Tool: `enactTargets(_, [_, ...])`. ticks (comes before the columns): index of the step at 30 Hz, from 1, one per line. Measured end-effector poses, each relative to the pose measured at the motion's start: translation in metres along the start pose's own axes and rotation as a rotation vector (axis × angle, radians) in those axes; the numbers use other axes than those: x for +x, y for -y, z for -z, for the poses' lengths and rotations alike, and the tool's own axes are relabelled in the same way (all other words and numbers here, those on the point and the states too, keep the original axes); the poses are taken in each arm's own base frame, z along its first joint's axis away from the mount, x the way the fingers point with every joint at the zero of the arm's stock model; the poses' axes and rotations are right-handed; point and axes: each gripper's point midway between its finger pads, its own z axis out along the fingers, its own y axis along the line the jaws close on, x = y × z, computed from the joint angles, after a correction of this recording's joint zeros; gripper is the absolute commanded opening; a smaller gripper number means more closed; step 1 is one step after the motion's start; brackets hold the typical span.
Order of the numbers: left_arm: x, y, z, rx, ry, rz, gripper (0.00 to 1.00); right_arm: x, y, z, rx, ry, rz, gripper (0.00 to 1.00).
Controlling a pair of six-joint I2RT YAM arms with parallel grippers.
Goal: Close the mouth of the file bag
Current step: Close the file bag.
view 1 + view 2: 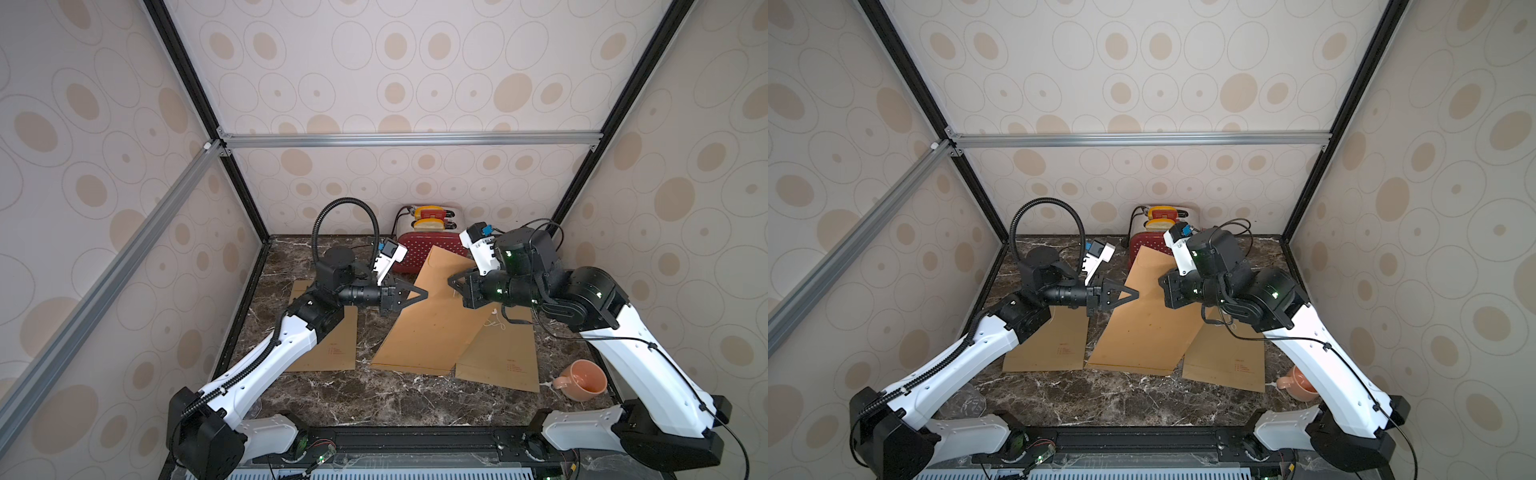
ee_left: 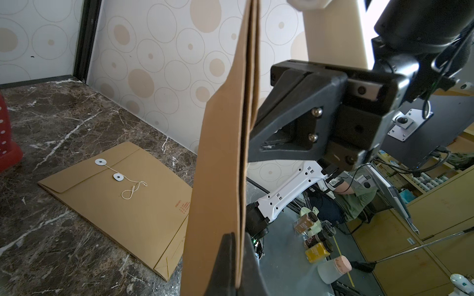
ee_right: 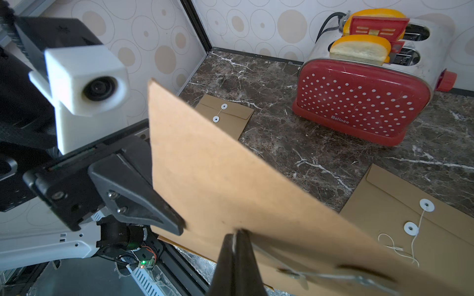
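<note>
Left gripper (image 1: pixel 422 293) is clamped on one edge of the file bag (image 1: pixel 432 332) and right gripper on its string, the bag tilted between them, and it's light, bendy paper, likely to sag, so gripping close to its mouth looks wisest.

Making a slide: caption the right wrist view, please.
Left gripper pinches one edge of a file bag, right gripper its string; red toaster behind.
</note>
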Motion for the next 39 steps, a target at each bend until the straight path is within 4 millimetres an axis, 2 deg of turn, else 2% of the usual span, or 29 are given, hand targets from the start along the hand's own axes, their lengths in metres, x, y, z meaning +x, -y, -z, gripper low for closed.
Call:
enactTargets(7, [-0.012,0.015,-0.002,0.090,0.026,0.006,0.00,-0.001,0.004,0.001,0.010,0.045,0.074,0.00])
enactTargets(14, [-0.006,0.027,-0.008,0.158,-0.007,0.021,0.00,-0.013,0.003,0.029,0.000,0.152,0.139,0.00])
enactTargets(20, [0.003,0.029,-0.011,0.168,-0.036,0.014,0.00,-0.005,0.000,0.027,-0.033,0.148,0.152,0.00])
enactTargets(28, [0.005,0.044,-0.011,0.231,-0.054,-0.017,0.00,0.001,-0.010,0.024,-0.108,0.189,0.181,0.00])
enactTargets(39, [0.004,0.049,-0.010,0.242,-0.050,-0.033,0.00,0.007,-0.025,0.048,-0.240,0.303,0.193,0.00])
